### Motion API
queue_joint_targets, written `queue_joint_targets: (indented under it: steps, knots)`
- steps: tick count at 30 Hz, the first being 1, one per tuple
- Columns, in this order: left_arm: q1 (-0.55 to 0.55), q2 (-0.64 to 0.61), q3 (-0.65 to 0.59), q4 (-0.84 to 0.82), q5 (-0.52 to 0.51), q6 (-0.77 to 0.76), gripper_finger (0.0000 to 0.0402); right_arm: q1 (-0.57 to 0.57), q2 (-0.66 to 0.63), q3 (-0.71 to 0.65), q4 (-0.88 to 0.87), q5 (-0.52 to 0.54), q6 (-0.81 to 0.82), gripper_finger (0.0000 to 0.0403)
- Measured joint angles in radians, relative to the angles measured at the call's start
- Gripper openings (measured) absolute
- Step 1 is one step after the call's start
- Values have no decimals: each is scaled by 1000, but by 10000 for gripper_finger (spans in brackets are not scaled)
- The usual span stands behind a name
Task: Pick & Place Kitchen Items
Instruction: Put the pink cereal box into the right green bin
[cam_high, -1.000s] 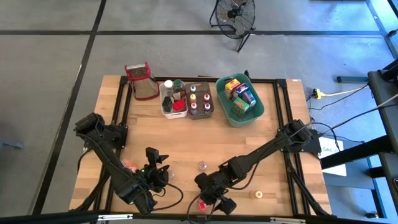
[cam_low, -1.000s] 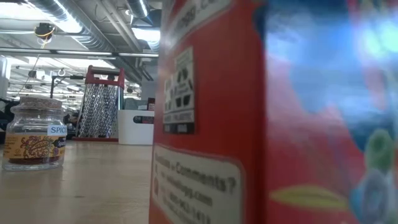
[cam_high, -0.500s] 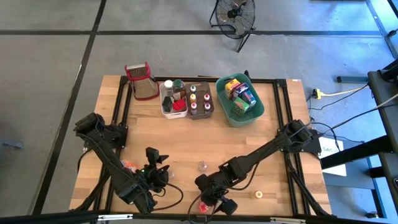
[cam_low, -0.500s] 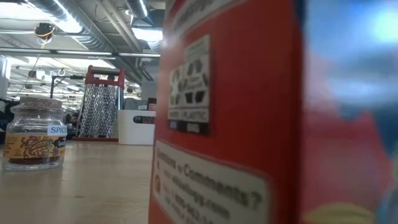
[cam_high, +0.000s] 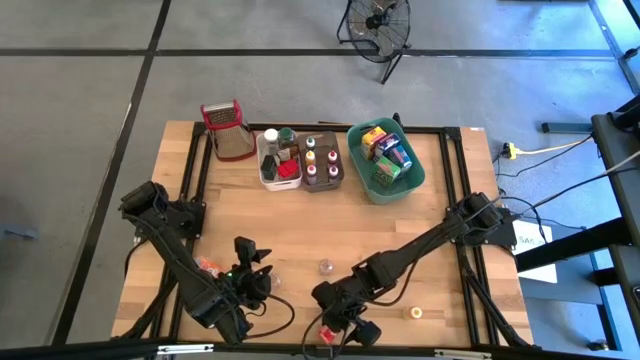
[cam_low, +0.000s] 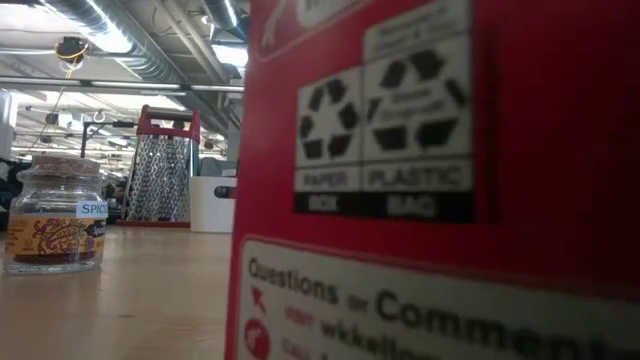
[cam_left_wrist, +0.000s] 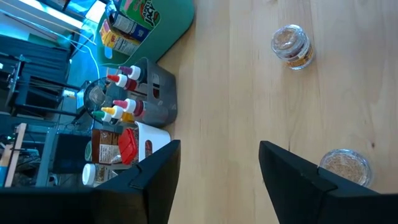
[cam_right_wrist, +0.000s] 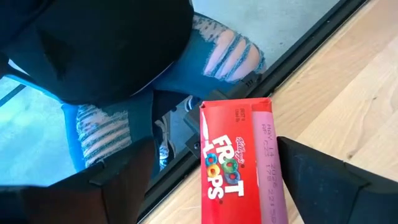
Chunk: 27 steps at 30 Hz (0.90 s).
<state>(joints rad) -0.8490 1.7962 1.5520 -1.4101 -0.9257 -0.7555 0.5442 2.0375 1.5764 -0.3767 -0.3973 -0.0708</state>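
Observation:
A red Froot Loops box (cam_right_wrist: 239, 162) sits at the table's near edge (cam_high: 325, 331) and fills the low view (cam_low: 450, 180). My right gripper (cam_right_wrist: 214, 149) is open over it (cam_high: 338, 322), one finger on each side. My left gripper (cam_left_wrist: 217, 149) is open above the near-left table (cam_high: 252, 283), touching nothing. A small jar (cam_left_wrist: 345, 165) stands on the table beside one of its fingers, and a second spice jar (cam_left_wrist: 291, 46) stands farther off (cam_high: 325, 266). A spice jar (cam_low: 58, 215) also shows in the low view. My right gripper has one finger (cam_right_wrist: 311, 177) against the box's pink long side (cam_right_wrist: 268, 155), while the other finger (cam_right_wrist: 124, 180) stands apart from the red face. The fingers slant down toward the near edge and lie along the box. The box rests on the table.
At the far edge stand the steel grater (cam_high: 228, 130), a white bin (cam_high: 278, 172), a brown bin (cam_high: 322, 165) and a teal bin (cam_high: 385, 165), all holding items. A small round item (cam_high: 415, 313) lies near-right. A person in ripped jeans (cam_right_wrist: 230, 53) sits just beyond the near edge.
The red box has turned about on the table. Its panel with the recycling marks has swung round toward the near edge and now fills the low view. Both arms have kept almost still.

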Motion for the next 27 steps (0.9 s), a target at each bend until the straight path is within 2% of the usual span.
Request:
queue_joint_targets:
  steps: [12, 19, 27]
  knots:
    - [0, 0, 0, 0, 0, 0, 213, 1, 0, 0, -10, 24, 5, 332]
    - [0, 0, 0, 0, 0, 0, 212, 3, 0, 0, -47, 80, -97, 326]
    - [0, 0, -1, 1, -1, 0, 213, 0, -1, 0, -72, 125, -161, 299]
